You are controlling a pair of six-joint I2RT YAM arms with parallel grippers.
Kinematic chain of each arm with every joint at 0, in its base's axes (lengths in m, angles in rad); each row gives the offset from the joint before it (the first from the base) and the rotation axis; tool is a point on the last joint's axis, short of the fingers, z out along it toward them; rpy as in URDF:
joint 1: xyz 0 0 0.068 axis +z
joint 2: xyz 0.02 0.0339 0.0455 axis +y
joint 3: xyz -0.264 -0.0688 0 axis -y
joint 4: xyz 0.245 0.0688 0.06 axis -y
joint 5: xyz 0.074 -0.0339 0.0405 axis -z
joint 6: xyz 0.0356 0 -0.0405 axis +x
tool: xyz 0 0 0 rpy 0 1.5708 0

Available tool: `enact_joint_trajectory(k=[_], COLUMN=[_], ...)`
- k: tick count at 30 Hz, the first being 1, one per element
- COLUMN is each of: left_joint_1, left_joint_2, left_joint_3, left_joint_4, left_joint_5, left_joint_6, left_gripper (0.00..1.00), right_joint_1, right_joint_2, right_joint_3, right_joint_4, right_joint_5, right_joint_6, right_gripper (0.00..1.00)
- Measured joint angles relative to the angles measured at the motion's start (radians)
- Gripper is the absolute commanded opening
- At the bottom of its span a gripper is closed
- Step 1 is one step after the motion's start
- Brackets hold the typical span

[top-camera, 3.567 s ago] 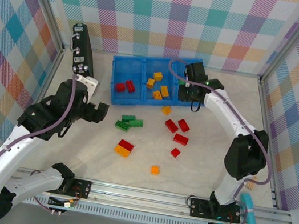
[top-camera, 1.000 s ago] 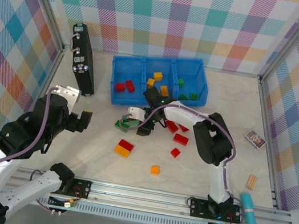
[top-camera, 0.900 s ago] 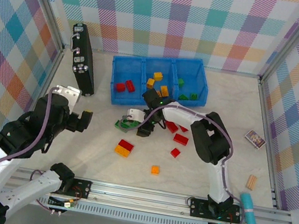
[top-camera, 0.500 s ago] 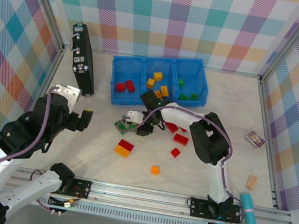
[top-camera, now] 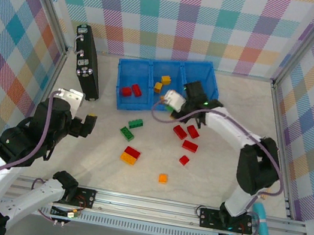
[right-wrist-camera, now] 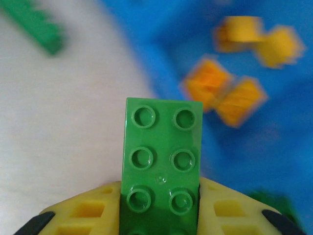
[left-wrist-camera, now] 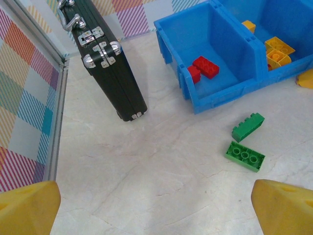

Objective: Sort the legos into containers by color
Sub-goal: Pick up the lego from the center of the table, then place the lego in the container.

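Right end effector (right-wrist-camera: 161,208) is clamped on a green studded brick (right-wrist-camera: 161,161), two studs wide. I see it above the front wall of the blue plastic three-bin tray (top-camera: 119,80), at the middle bin, with orange-yellow bricks (right-wrist-camera: 230,98) blurred below. Left end effector (left-wrist-camera: 156,205) has its jaws wide apart, yellow tips (left-wrist-camera: 29,205) over bare bench (left-wrist-camera: 146,161). Bench is pale and marbled, with plaid wall panels (top-camera: 223,19) and aluminium rails (top-camera: 159,206). Red bricks (left-wrist-camera: 205,68) sit in the left bin. Two glossy green bricks (top-camera: 127,132) and loose red ones (top-camera: 189,146) lie on the bench. Black latched case (top-camera: 86,62) stands on edge near the left wall.
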Motion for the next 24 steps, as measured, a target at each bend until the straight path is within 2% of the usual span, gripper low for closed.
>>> enact_joint_trajectory(k=[3, 7, 18, 22, 24], left_joint_1=[0.000, 0.000, 0.000, 0.000, 0.000], left_joint_2=[0.006, 0.014, 0.021, 0.021, 0.020], left_joint_3=[0.000, -0.004, -0.008, -0.011, -0.017], left_joint_4=[0.003, 0.016, 0.026, 0.026, 0.027], left_joint_5=[0.000, 0.000, -0.002, -0.002, -0.003], left_joint_6=[0.003, 0.010, 0.018, 0.021, 0.021], left_gripper=[1.00, 1.00, 1.00, 1.00, 1.00], right_joint_1=[-0.080, -0.138, -0.184, -0.196, -0.200], right_joint_2=[-0.011, 0.044, 0.322, 0.397, 0.425], right_joint_3=[0.023, 0.095, 0.352, 0.400, 0.426], right_joint_4=[0.043, 0.060, 0.079, 0.084, 0.084], right_joint_5=[0.086, 0.171, 0.291, 0.309, 0.315], right_joint_6=[0.039, 0.096, 0.159, 0.162, 0.162], right_gripper=[0.23, 0.24, 0.25, 0.30, 0.37])
